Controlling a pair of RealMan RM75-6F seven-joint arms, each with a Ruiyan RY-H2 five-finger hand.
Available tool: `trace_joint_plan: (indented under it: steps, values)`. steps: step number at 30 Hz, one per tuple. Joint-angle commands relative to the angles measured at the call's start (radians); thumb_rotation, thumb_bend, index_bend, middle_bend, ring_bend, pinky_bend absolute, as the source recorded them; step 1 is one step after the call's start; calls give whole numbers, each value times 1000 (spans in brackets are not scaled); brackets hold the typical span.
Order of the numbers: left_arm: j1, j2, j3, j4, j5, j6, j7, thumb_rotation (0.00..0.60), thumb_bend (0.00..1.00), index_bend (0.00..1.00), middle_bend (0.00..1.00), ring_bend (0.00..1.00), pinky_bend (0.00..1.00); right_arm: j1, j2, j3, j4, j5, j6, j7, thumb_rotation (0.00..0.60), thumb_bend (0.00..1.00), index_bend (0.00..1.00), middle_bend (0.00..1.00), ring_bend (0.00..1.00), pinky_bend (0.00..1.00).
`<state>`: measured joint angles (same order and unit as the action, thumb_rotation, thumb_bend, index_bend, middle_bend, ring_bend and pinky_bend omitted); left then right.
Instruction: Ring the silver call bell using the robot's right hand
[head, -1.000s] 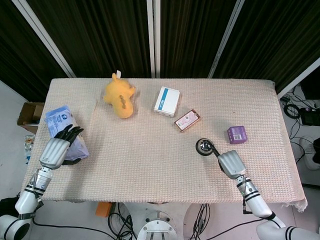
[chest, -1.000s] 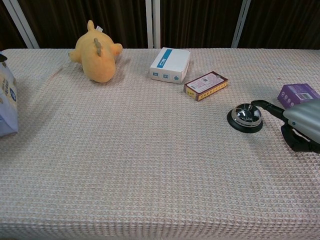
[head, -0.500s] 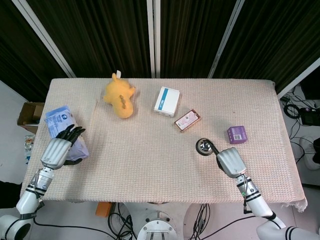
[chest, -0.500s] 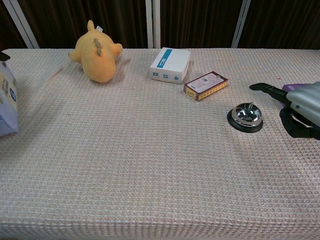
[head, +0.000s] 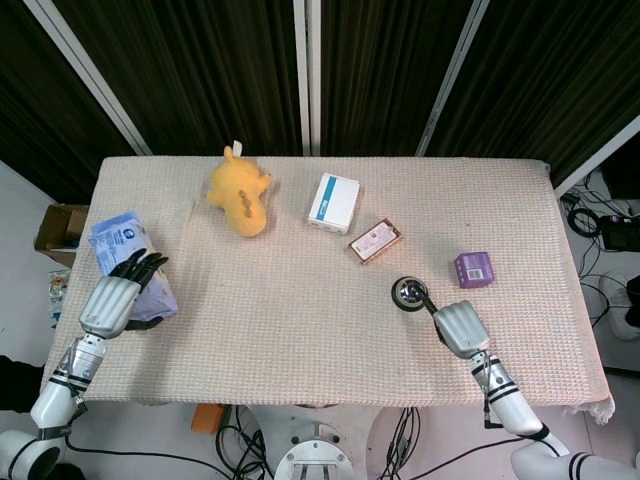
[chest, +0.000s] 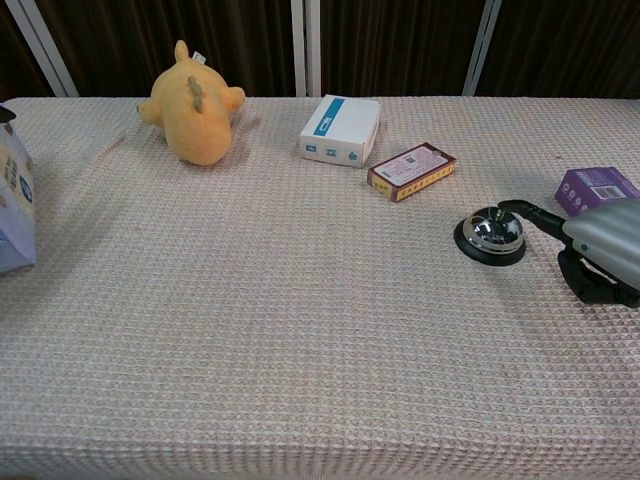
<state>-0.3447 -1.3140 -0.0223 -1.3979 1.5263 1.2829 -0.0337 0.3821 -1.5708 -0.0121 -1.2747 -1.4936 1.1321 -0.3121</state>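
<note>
the right robot hand (chest: 600, 245), holding nothing with one finger stretched out, reaches the silver call bell (chest: 490, 233) at the pressing step, so a downward tap seems next.

The desk (head: 300, 310) wears a beige waffle-weave cloth. The plush toy (head: 240, 190) is yellow, the call bell (chest: 490, 233) silver on a black base. One box (head: 333, 202) is white with a blue stripe, another (head: 474, 269) purple. The right hand (head: 460, 327) is grey with black fingers (chest: 525, 210).
</note>
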Motion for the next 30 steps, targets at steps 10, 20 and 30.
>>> trace_joint_plan:
  steps: [10, 20, 30]
  values:
    - [14, 25, -1, -50, 18, 42, 30, 579, 69, 113, 114, 52, 223, -80, 88, 65, -20, -195, 443, 194, 600, 654, 0, 541, 480, 567]
    - [135, 75, 72, -160, 59, 182, 135, 332, 0, 111, 112, 52, 222, -319, 342, -17, -277, -3, 509, 67, 600, 8, 0, 0, 0, 0]
    - [299, 75, 130, -119, 108, 380, 163, 221, 0, 95, 84, 52, 220, -412, 381, -40, -241, 32, 515, 202, 600, 23, 0, 0, 0, 0]
